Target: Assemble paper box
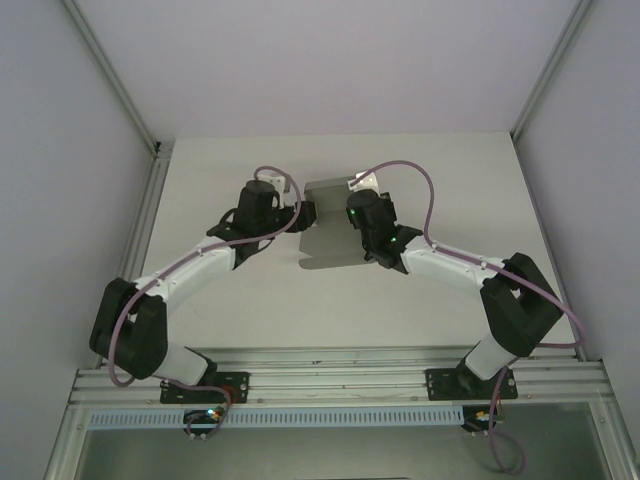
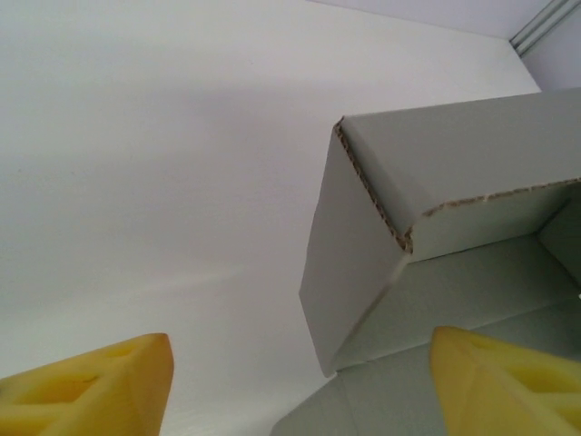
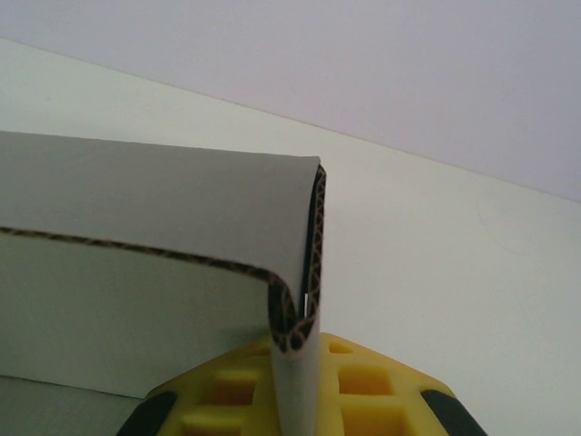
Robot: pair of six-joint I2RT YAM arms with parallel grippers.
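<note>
One paper box (image 1: 325, 240), half-folded, right fingers (image 3: 408, 386) pinching its wall

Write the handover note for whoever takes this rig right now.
Left gripper: open, its fingers wide apart on either side of a raised corner of the paper box.
Right gripper: shut on a doubled-over wall of the box.
Box: in the middle of the table, between the two arms.
Done: two walls stand up at one corner, and one wall is folded over.
Left: the near panel looks flat, so the remaining walls probably need folding up.
</note>
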